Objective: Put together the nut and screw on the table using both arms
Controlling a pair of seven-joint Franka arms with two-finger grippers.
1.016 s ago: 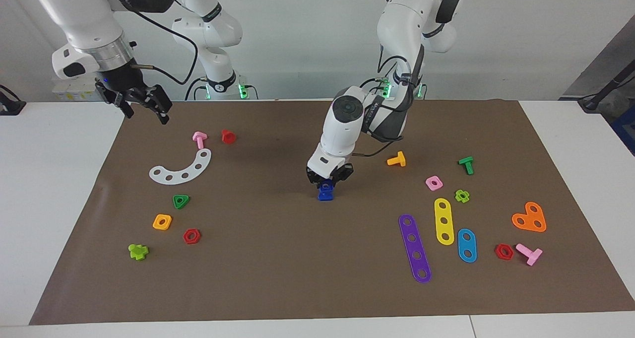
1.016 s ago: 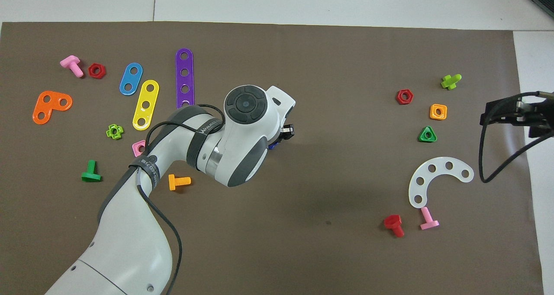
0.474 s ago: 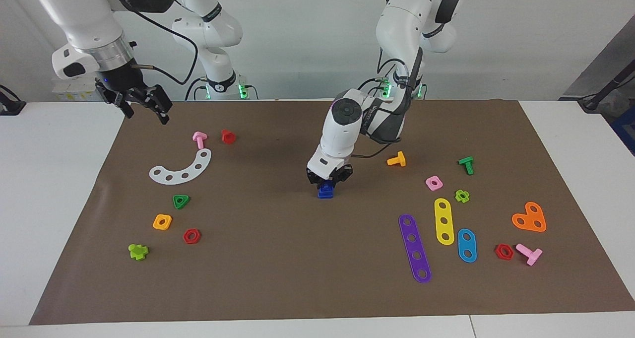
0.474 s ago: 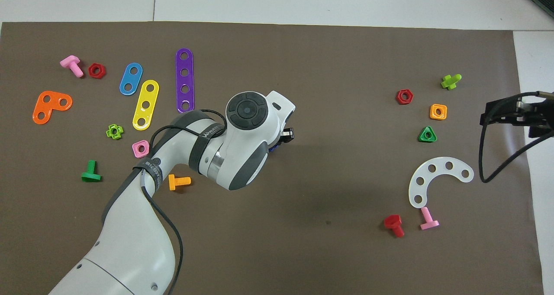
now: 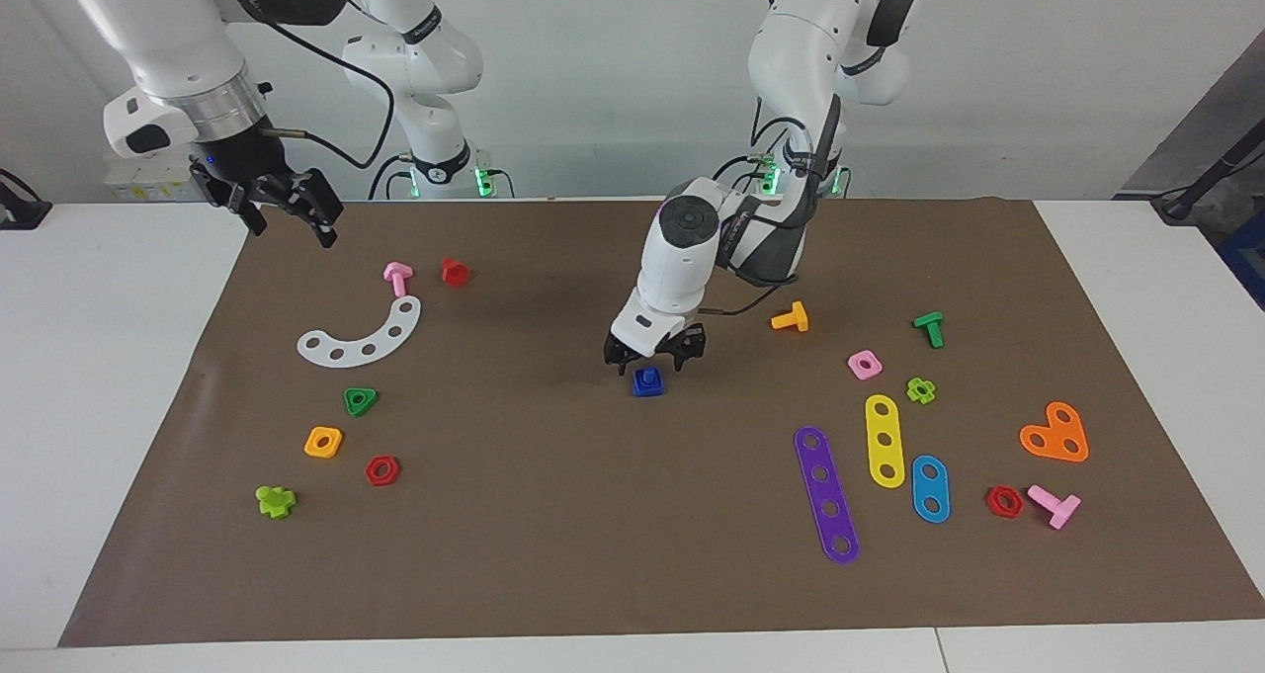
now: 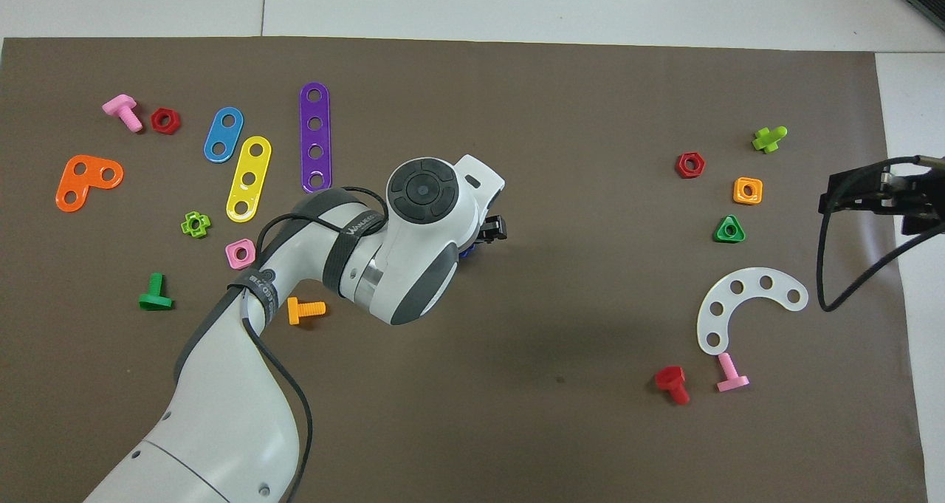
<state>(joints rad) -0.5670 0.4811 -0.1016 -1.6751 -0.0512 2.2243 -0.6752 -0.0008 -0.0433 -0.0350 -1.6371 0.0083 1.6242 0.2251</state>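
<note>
So the big brown mat [image 5: 553, 554] on the table [image 5: 99, 377] is covered with toy hardware, and both arms are in shot. The left arm reaches down to the middle of the mat, the right arm waits up over the mat's corner at its own end.

What just changed: a moment ago the left gripper [image 5: 652, 359] was pinched on the dark blue piece, and now its fingers are spread apart with the piece sitting free on the mat right under them. In the facing view you can see daylight between the fingertips and the blue thing, so it's been let go. The right gripper [image 5: 293, 212] hasn't budged, and its fingers look spread too, holding nothing.

The blue piece is the nut [image 5: 648, 381] with the screw [image 5: 648, 376] apparently seated in it. From here it reads as one stacked blue lump, square base with a stub poking up, and I can't make out how the two are joined. It sits mid-mat, nearer the robots than the purple strip [image 5: 826, 495], and well apart from the orange screw [image 5: 791, 318] and pink square nut [image 5: 864, 364].

My read: the release means the assembly is set down and the job is basically done. Only thing left would be backing the left arm away without bumping it.
</note>
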